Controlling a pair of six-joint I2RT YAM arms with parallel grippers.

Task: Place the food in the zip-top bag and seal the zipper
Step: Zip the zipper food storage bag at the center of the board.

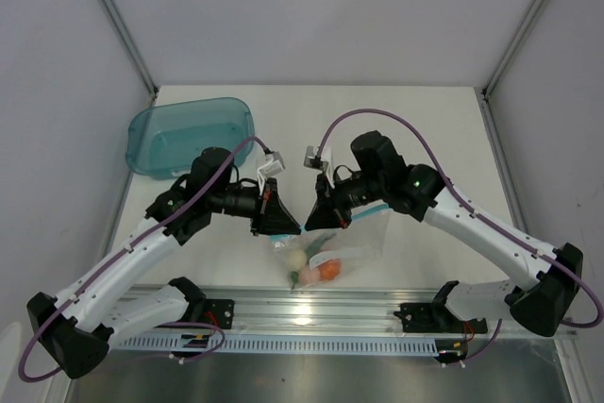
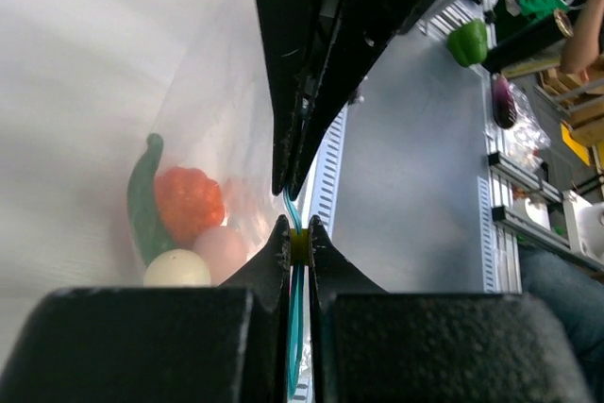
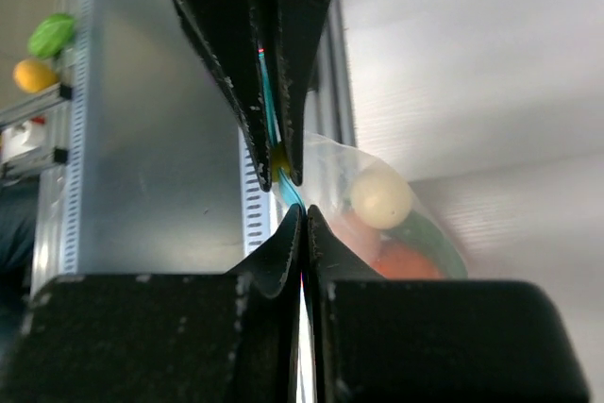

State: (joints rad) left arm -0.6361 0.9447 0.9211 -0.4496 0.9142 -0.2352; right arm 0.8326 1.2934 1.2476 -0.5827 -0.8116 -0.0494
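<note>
The clear zip-top bag (image 1: 357, 241) hangs between my two grippers just above the table's near edge. Inside it sits the food: a cream egg-like lump (image 1: 297, 258), an orange fruit (image 1: 328, 272) and a green vegetable (image 1: 307, 278). My left gripper (image 1: 283, 224) is shut on the light-blue zipper (image 2: 293, 207), tip to tip with my right gripper (image 1: 326, 219). In the left wrist view the jaws (image 2: 299, 233) pinch the strip, with the orange fruit (image 2: 189, 200) and the egg lump (image 2: 176, 269) to the left. The right gripper (image 3: 304, 214) is likewise shut on the zipper (image 3: 289, 186), the egg lump (image 3: 380, 197) behind the plastic.
A teal translucent tub (image 1: 189, 134) stands at the back left. An aluminium rail (image 1: 311, 313) runs along the table's near edge under the bag. Beyond the table, a green toy pepper (image 2: 469, 41) and other toys rest on a rack.
</note>
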